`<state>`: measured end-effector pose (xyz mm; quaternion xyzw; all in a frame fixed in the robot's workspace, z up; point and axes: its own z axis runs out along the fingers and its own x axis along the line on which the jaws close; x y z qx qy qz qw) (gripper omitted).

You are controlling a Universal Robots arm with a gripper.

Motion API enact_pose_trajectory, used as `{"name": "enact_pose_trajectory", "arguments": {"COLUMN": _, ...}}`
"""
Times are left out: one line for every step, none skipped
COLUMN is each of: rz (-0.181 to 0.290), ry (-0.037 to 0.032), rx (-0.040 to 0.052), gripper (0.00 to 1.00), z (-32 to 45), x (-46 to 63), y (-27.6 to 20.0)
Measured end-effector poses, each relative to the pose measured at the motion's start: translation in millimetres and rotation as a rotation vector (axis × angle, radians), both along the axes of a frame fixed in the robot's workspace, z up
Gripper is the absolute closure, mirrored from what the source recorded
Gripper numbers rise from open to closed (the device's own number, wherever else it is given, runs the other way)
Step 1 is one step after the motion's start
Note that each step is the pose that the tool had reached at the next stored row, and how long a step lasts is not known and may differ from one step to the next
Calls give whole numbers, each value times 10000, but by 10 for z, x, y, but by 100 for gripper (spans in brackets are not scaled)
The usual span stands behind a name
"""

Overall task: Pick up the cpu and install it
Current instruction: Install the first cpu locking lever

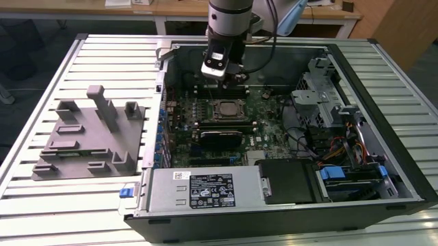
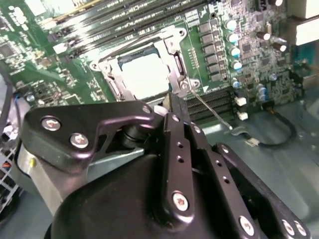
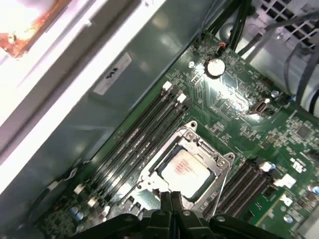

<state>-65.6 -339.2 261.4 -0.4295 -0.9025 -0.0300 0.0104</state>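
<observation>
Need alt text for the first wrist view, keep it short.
The cpu, silver top up, sits in the metal-framed socket on the green motherboard. The gripper, fingers together and holding nothing, is close to one edge of the socket. Long black memory slots run along both sides of it.

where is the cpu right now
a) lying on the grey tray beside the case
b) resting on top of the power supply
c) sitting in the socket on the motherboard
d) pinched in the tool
c: in the first wrist view the cpu lies flat inside the socket frame on the motherboard, while the tool beside it is shut with nothing between its tips.
</observation>
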Motion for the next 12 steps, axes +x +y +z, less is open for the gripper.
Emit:
{"name": "enact_pose_trajectory", "arguments": {"rz": 3, "ry": -1, "rx": 1, "gripper": 89, "z": 31, "x": 0, "y": 0}}
{"name": "enact_pose_trajectory", "arguments": {"rz": 16, "ry": 0, "rx": 1, "gripper": 89, "z": 52, "x": 0, "y": 0}}
{"name": "enact_pose_trajectory", "arguments": {"rz": 69, "ry": -1, "rx": 2, "gripper": 89, "z": 54, "x": 0, "y": -2}}
{"name": "enact_pose_trajectory", "arguments": {"rz": 168, "ry": 0, "rx": 2, "gripper": 89, "z": 54, "x": 0, "y": -2}}
{"name": "enact_pose_trajectory", "arguments": {"rz": 327, "ry": 0, "rx": 1, "gripper": 89, "z": 53, "x": 0, "y": -2}}
{"name": "enact_pose_trajectory", "arguments": {"rz": 506, "ry": 0, "rx": 1, "gripper": 89, "z": 52, "x": 0, "y": -2}}
{"name": "enact_pose_trajectory", "arguments": {"rz": 686, "ry": 0, "rx": 1, "gripper": 89, "z": 51, "x": 0, "y": -2}}
{"name": "enact_pose_trajectory", "arguments": {"rz": 866, "ry": 0, "rx": 0, "gripper": 89, "z": 50, "x": 0, "y": -2}}
{"name": "enact_pose_trajectory", "arguments": {"rz": 1046, "ry": 0, "rx": 0, "gripper": 89, "z": 49, "x": 0, "y": -2}}
{"name": "enact_pose_trajectory", "arguments": {"rz": 1227, "ry": 1, "rx": 0, "gripper": 89, "z": 47, "x": 0, "y": -2}}
{"name": "enact_pose_trajectory", "arguments": {"rz": 1405, "ry": 0, "rx": 0, "gripper": 89, "z": 46, "x": 0, "y": -2}}
{"name": "enact_pose_trajectory", "arguments": {"rz": 1603, "ry": 0, "rx": -1, "gripper": 89, "z": 46, "x": 0, "y": -3}}
